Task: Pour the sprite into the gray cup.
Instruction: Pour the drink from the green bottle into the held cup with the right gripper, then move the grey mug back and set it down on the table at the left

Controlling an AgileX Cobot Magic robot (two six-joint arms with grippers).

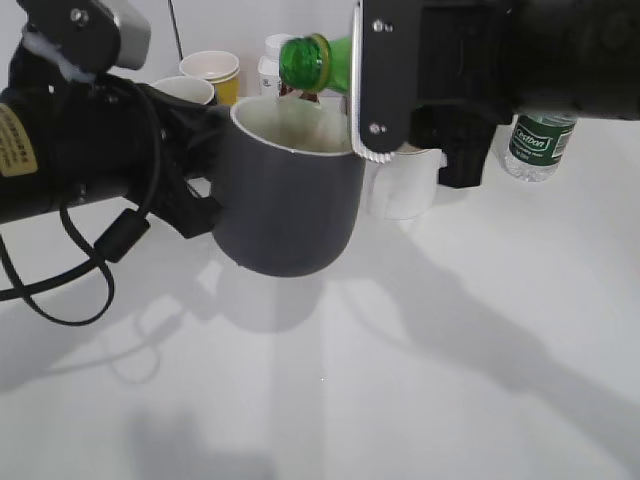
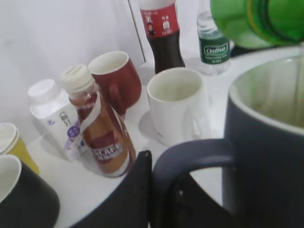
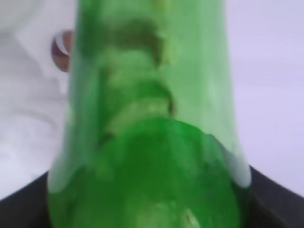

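Note:
The gray cup (image 1: 288, 200) is held well above the table by my left gripper (image 1: 205, 175), which is shut on its handle (image 2: 190, 154). The cup's off-white inside shows in the left wrist view (image 2: 275, 92). The sprite, a green bottle (image 1: 320, 62), is tipped on its side with its mouth over the cup's far rim. My right gripper (image 1: 385, 85) is shut on the bottle's body. The bottle fills the right wrist view (image 3: 152, 142) and its neck shows in the left wrist view (image 2: 259, 19). No stream of liquid is visible.
Behind the cup stand a white mug (image 2: 178, 107), a red mug (image 2: 116, 78), a brown coffee bottle (image 2: 97, 126), a white milk bottle (image 2: 54, 116), a cola bottle (image 2: 161, 33), a small water bottle (image 1: 540, 140), paper cups (image 1: 212, 72) and a black mug (image 2: 21, 197).

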